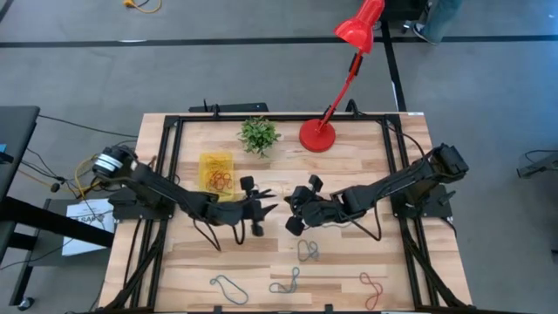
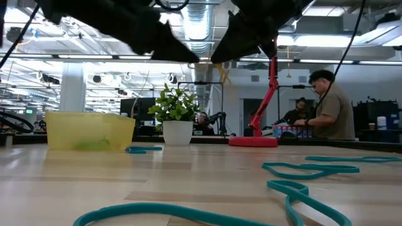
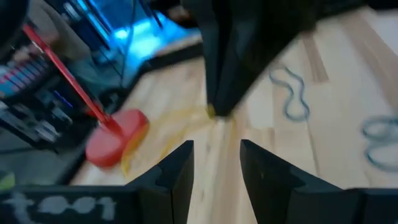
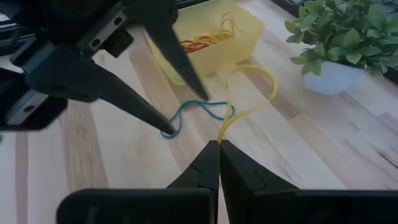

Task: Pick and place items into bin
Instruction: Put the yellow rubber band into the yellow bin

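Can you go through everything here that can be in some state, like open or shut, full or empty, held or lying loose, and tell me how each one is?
Right pincer: shut on the yellow band.
Yellow band: pinched at one end, hanging loose.
Left pincer: open, holding nothing.
Yellow bin: upright, partly filled with bands.
Blue band: loose on the table beside the bin.
Red lamp: standing, head tilted.
Potted plant: upright.

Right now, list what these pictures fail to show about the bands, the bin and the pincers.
- Yellow band in the shut right pincer: too small in the high view; low view cuts off both pincers at the top edge.
- Bin contents: low view shows only its cloudy wall; the right wrist view shows orange and yellow loops, count unclear.
- Left pincer: motion blur; the right arm blocks the table beyond.
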### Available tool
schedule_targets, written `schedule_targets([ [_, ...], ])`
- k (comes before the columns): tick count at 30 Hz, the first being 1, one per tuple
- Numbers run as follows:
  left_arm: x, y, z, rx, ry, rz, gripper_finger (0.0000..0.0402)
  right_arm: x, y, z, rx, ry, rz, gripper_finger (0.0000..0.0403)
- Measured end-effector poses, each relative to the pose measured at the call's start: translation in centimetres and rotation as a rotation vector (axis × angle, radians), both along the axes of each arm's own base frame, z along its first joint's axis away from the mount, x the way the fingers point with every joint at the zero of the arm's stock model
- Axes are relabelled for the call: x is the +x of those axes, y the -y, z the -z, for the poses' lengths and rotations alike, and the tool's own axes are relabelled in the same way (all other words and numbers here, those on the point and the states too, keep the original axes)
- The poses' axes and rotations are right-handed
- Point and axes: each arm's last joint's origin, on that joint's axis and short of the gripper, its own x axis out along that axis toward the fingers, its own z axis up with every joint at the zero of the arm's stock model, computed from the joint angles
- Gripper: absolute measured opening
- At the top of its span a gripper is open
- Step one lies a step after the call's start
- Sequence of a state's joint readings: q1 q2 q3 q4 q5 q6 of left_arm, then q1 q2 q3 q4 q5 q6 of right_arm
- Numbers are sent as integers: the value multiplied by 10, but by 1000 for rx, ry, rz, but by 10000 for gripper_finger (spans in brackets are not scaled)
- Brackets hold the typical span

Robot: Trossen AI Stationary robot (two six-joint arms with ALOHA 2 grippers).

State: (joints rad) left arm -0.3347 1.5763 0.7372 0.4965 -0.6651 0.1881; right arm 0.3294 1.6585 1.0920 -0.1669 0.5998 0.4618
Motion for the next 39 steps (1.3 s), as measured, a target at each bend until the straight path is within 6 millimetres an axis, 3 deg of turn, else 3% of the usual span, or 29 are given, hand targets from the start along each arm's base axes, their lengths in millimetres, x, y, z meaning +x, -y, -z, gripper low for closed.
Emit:
schedule_targets([
  [11, 6, 0, -1, 52, 42, 35, 122, -1, 0, 1, 7, -14, -12, 2],
  [23, 10, -20, 3, 38, 2, -11, 122, -1, -1, 1, 14, -16, -22, 3],
  [33, 13, -30, 7, -2, -39, 72, 121, -1, -1, 1, 14, -15, -22, 3],
  [39, 12, -31, 7, 27, -40, 27, 84, -1, -1, 1, 14, -15, -22, 4],
])
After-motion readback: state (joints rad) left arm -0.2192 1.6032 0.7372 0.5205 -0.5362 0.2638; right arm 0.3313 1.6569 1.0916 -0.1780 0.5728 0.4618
